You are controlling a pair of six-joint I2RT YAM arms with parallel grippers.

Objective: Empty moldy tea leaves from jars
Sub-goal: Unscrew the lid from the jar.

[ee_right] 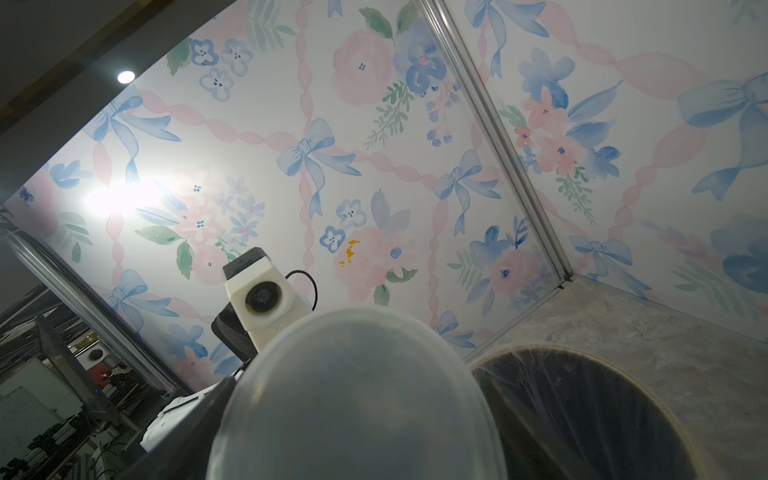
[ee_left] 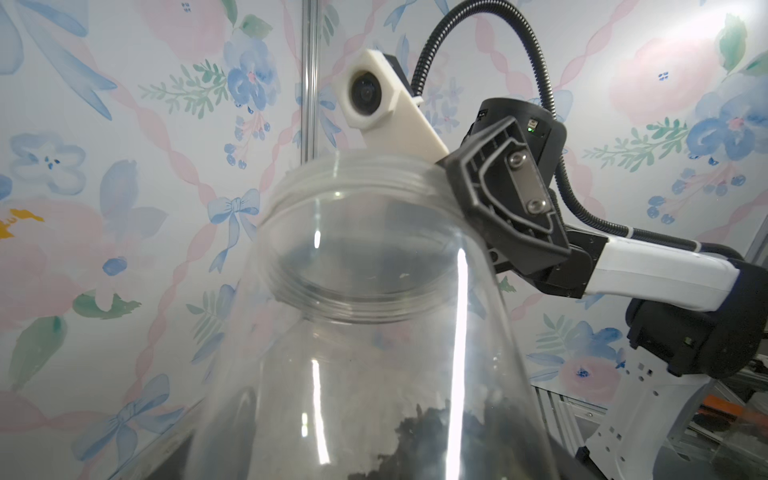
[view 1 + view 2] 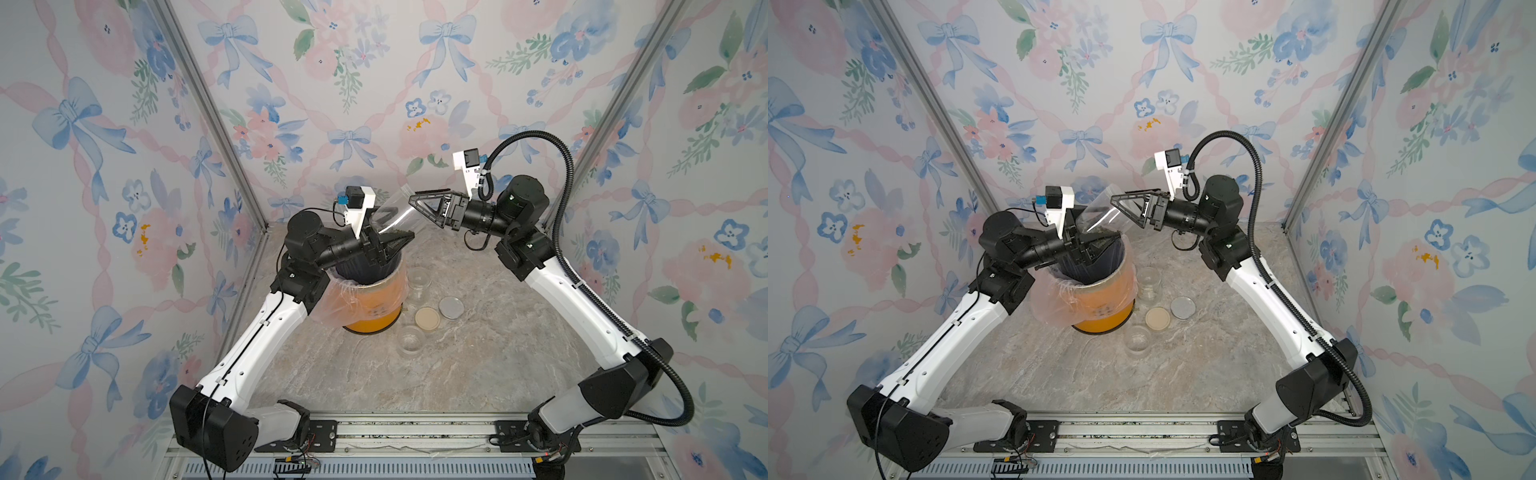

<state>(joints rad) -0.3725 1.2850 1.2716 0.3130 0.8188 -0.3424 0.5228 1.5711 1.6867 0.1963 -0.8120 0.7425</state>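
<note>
The left arm [image 3: 266, 332] and the right arm [image 3: 582, 307] were each fixed by a black plate [image 3: 322, 432] to the silver slotted aluminium rail [image 3: 411, 432]. Nearest that rail sat pale grey base links [image 3: 278, 419], then glossy white shells [image 3: 552, 286] between blocky matte black joint housings [image 3: 615, 386]. Farthest from the rail, each arm bore a white boxy wrist camera mount [image 3: 361, 205] with a blue connector [image 3: 342, 200]. A thick black corrugated conduit [image 3: 569, 174] ran along the right arm, a thin black cable [image 3: 204, 453] along the left. The right gripper [image 3: 412, 197] had black triangular open-frame fingers [image 2: 498, 199], one carrying two silver screws [image 2: 517, 158].
</note>
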